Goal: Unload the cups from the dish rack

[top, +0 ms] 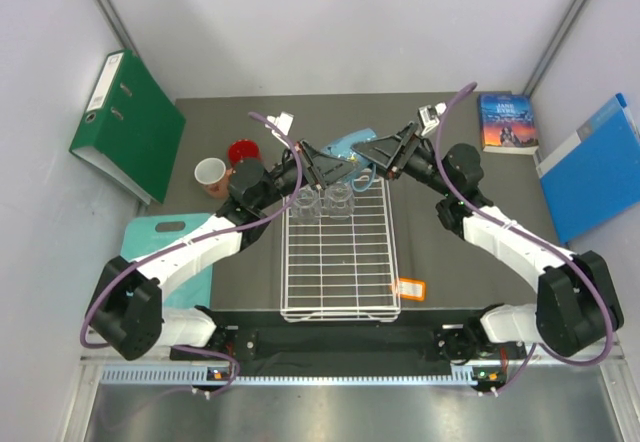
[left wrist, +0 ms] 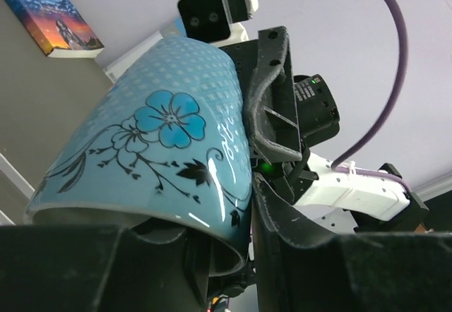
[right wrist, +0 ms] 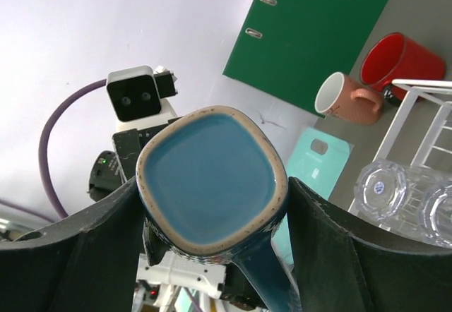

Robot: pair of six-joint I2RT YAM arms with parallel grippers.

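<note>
A robotics lab cell: plain white walls [top: 340, 22] box in a dark bench [top: 330, 112], two robot arms [top: 190, 252] bolted at its near edge, wrist cameras cabled.

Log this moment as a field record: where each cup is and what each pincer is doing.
blue mug: raised near the far end of the rack, between both pincers
right pincer: shut on the blue mug, near its base
left pincer: at the mug's rim; grip unclear
tumblers: two, at the rack's far end
red mug: on the table, left of the rack
pink mug: on the table, beside the red mug
</note>
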